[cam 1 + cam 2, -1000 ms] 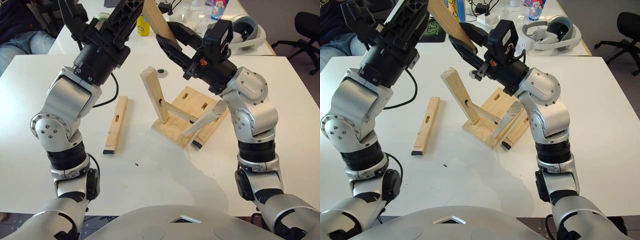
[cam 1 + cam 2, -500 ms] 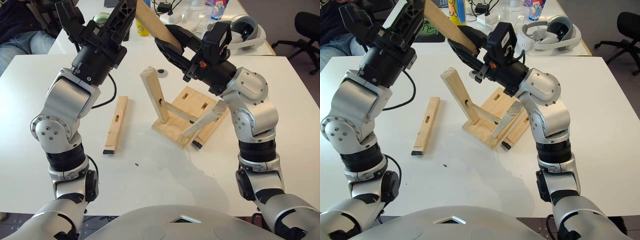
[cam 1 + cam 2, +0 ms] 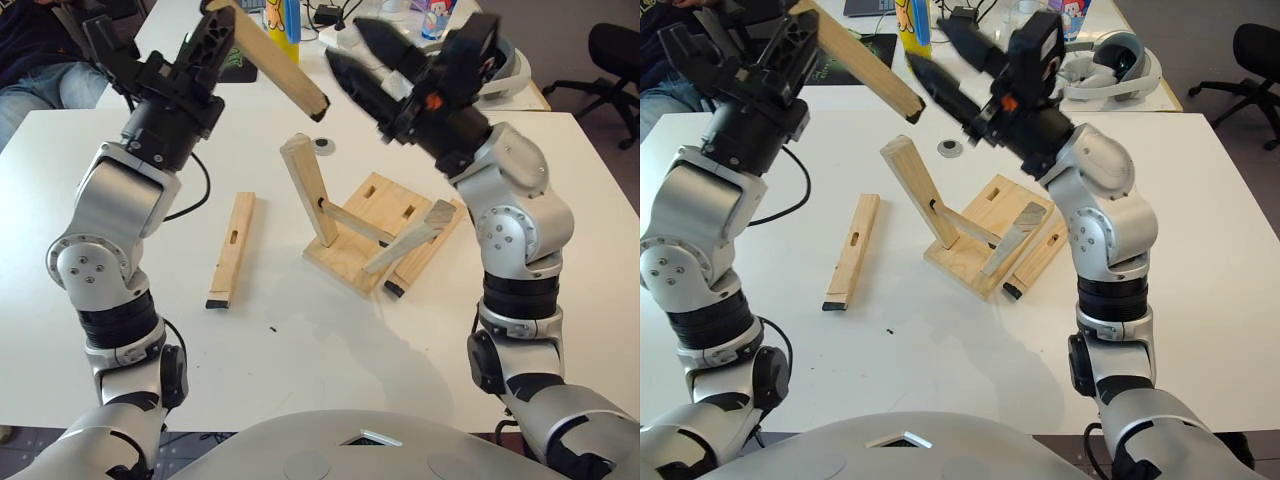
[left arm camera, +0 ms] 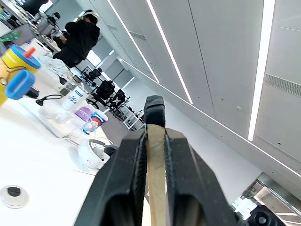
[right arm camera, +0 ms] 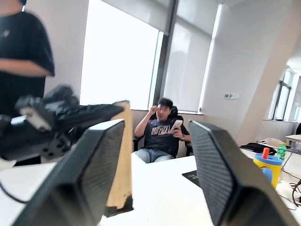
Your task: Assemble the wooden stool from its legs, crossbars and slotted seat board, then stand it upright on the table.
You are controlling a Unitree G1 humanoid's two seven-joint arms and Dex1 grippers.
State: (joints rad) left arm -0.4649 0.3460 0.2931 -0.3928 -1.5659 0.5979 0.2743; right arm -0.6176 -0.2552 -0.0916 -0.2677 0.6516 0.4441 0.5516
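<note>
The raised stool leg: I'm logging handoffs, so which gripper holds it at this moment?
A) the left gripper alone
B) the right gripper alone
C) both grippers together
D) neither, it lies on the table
A: the left gripper is shut on the raised leg, while the right gripper stands open, apart from the leg's free end.

The right gripper (image 3: 348, 43) is blurred in the head views, its fingertips indistinct. The upper end of the wooden leg (image 3: 275, 65) sticks out past the fingertips of the left gripper (image 4: 155, 136), and its length runs off the left wrist view's lower edge. The upright leg (image 3: 305, 190) and crossbar (image 3: 360, 225) cover part of the seat board (image 3: 390, 196).
</note>
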